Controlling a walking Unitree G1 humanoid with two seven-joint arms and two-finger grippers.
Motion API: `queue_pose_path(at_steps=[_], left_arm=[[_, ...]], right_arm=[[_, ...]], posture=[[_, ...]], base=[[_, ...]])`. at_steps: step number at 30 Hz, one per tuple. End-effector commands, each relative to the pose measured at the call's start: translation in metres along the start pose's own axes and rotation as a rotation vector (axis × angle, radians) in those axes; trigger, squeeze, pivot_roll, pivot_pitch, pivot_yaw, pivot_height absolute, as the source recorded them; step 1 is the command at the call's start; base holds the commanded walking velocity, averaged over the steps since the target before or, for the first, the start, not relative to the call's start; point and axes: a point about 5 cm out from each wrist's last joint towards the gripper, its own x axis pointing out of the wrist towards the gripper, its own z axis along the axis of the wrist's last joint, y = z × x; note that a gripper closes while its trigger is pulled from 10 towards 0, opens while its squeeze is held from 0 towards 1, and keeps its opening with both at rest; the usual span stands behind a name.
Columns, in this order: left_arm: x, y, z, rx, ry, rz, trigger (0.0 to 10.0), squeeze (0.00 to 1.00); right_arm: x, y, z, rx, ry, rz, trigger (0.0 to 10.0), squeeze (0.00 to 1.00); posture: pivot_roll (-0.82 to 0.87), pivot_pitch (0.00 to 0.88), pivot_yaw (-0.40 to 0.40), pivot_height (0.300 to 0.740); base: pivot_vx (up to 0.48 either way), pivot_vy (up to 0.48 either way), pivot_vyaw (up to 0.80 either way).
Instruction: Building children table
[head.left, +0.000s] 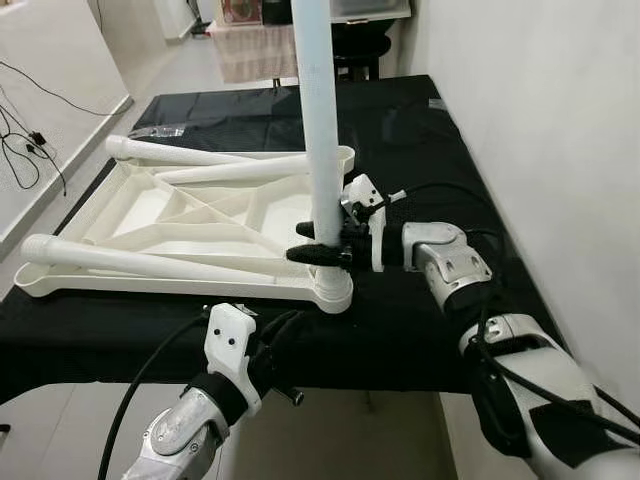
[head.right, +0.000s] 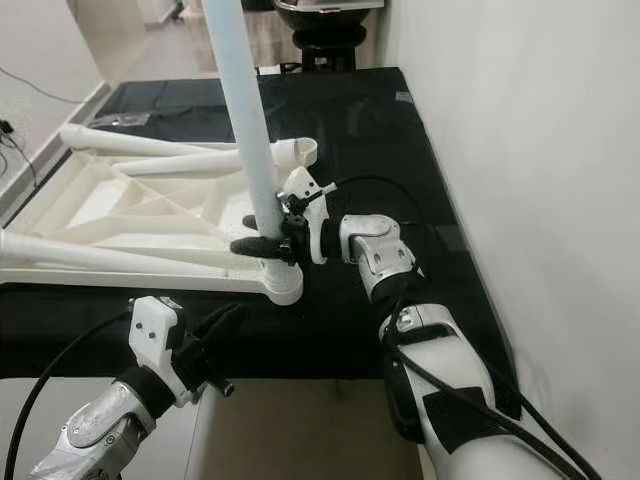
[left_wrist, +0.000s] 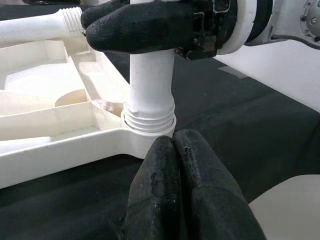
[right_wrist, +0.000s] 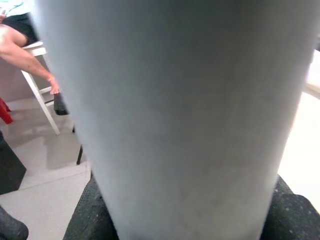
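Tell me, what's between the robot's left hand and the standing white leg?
Just bare black tablecloth, seen in the left wrist view. The left end effector, fingers shut, sits just short of the upright leg, which the right end effector grips.

One white tabletop (head.left: 150, 215) lies upside down on one black-covered surface (head.left: 420, 130). Table legs counted: four, of which one upright leg (head.left: 322, 130) stands in a corner socket and three loose legs (head.left: 180, 155) lie across the tabletop. Grippers counted: two, the left gripper (left_wrist: 187, 190) and the right gripper (head.left: 322, 245).
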Motion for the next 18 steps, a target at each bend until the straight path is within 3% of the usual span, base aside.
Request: queue_pose_path(at_steps=[1, 6, 9, 11, 12, 13, 15, 16, 17, 18], left_arm=[[-0.002, -0.001, -0.003, -0.013, 0.012, 0.007, 10.0, 0.00], [-0.003, -0.002, -0.002, -0.013, 0.010, 0.008, 10.0, 0.00], [-0.003, -0.003, -0.002, -0.014, 0.009, 0.007, 10.0, 0.00], [-0.005, -0.003, -0.001, -0.012, 0.006, 0.009, 10.0, 0.00], [-0.005, -0.003, -0.001, -0.012, 0.006, 0.009, 10.0, 0.00], [-0.005, -0.003, 0.000, -0.011, 0.005, 0.010, 10.0, 0.00], [-0.006, -0.001, 0.002, -0.009, 0.002, 0.014, 10.0, 0.00], [-0.007, 0.000, 0.002, -0.008, 0.002, 0.015, 10.0, 0.00], [-0.007, 0.000, 0.002, -0.008, 0.002, 0.015, 10.0, 0.00], [-0.006, 0.001, 0.002, -0.007, 0.003, 0.015, 10.0, 0.00]], right_arm=[[0.006, 0.002, -0.005, 0.040, -0.001, 0.002, 0.0, 0.00], [-0.002, -0.005, -0.009, 0.022, 0.006, -0.067, 0.0, 0.00], [-0.011, -0.011, -0.016, -0.035, 0.069, -0.153, 0.0, 0.00], [-0.029, -0.025, -0.029, -0.066, 0.186, -0.423, 0.0, 0.00], [-0.029, -0.025, -0.029, -0.066, 0.186, -0.423, 0.0, 0.00], [-0.038, -0.031, -0.033, -0.013, 0.167, -0.672, 0.0, 0.00], [-0.053, 0.002, -0.052, 0.137, 0.101, -0.975, 0.0, 0.00], [-0.060, 0.021, -0.058, 0.176, 0.077, -1.033, 0.0, 0.00], [-0.060, 0.021, -0.058, 0.176, 0.077, -1.033, 0.0, 0.00], [-0.060, 0.034, -0.062, 0.187, 0.059, -1.028, 0.0, 0.00]], posture=[[-0.02, 0.086, 0.052, 0.740], [-0.02, 0.095, 0.049, 0.740], [-0.03, 0.104, 0.039, 0.740], [-0.05, 0.127, 0.020, 0.740], [-0.05, 0.127, 0.020, 0.740], [-0.05, 0.129, 0.019, 0.740], [-0.06, 0.147, 0.021, 0.740], [-0.08, 0.154, 0.043, 0.740], [-0.08, 0.154, 0.043, 0.740], [-0.08, 0.154, 0.043, 0.740]], base=[[0.000, 0.000, 0.00], [0.000, 0.000, 0.00], [0.000, 0.000, 0.00], [0.000, 0.000, 0.00], [0.000, 0.000, 0.00], [0.000, 0.000, 0.00], [0.000, 0.000, 0.00], [0.000, 0.000, 0.00], [0.000, 0.000, 0.00], [0.000, 0.000, 0.00]])
